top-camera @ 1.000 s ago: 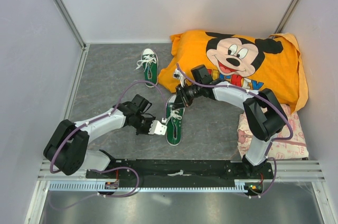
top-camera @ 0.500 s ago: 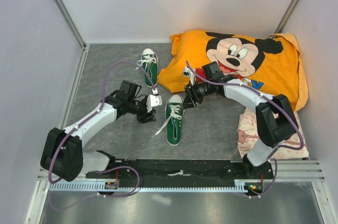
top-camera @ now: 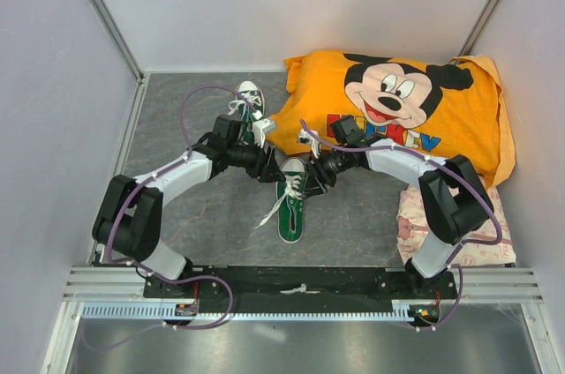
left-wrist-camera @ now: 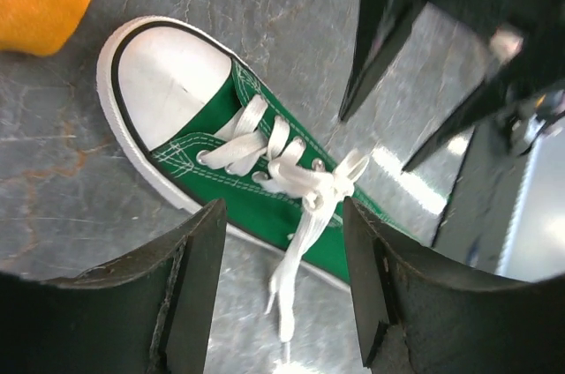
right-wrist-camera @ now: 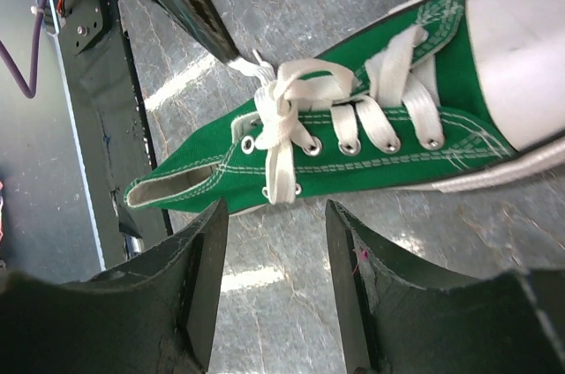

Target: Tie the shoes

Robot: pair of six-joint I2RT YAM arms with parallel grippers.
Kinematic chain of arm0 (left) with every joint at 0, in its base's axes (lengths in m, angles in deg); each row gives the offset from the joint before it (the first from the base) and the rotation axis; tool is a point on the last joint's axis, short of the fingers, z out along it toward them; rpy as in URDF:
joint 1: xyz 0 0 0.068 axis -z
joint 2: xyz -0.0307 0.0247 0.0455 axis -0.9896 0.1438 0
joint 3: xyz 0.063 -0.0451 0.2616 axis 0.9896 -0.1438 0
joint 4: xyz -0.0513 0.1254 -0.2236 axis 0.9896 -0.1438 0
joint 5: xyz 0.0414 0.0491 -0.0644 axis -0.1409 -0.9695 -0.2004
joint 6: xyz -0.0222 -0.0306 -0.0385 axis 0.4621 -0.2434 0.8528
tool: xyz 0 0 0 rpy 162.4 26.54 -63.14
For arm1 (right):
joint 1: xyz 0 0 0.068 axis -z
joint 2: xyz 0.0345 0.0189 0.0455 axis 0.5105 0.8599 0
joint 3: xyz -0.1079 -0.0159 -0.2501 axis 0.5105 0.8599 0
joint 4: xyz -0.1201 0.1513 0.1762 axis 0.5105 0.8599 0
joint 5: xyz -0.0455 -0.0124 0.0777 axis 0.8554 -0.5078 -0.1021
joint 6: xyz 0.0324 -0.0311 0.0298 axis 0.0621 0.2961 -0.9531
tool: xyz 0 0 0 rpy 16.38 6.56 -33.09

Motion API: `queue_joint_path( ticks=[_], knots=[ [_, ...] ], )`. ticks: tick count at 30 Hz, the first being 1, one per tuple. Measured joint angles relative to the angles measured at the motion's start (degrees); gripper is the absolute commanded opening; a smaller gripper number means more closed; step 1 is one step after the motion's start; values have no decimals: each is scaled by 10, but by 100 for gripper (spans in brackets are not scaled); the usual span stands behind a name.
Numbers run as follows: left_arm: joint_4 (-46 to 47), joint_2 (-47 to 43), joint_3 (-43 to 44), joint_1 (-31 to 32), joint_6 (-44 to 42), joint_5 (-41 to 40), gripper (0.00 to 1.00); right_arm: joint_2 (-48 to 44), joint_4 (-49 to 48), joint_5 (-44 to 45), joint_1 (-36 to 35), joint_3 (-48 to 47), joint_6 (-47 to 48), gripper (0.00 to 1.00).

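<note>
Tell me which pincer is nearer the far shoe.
Left. The left pincer is just on the near side of the far shoe. The right pincer is farther off, across the near shoe, beside the pillow.

Lab test cell: white panels (top-camera: pixel 291 3), aluminium rails (top-camera: pixel 503 284)

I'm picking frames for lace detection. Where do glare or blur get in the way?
Left wrist: the near shoe and its laces are sharp; white glare sits on the table right of the knot, and the right end effector above looks blurred. Right wrist: laces crisp, bright streaks on the table beside the shoe. Top external: even light, soft shadows.
</note>
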Motion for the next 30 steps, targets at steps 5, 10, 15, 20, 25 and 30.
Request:
queue_joint_path(
  ticks=[5, 10, 15, 20, 25, 30],
  knots=[
    [26, 19, 0, 0, 87, -1, 64, 10, -22, 0, -14, 8, -5, 56],
    [46, 45, -5, 0, 148, -2, 65, 16, -42, 0, -15, 25, -18, 53],
    [66, 59, -20, 0, 191, -1, 66, 18, -68, -1, -16, 35, -39, 45],
    [89, 70, -21, 0, 221, 0, 67, 18, -91, -4, -20, 40, -58, 30],
    [109, 71, -23, 1, 241, 7, 70, 18, -103, -5, -21, 40, -66, 0],
    [133, 71, -40, 1, 258, 15, 78, 18, -106, -5, -21, 40, -70, 0]
  ],
)
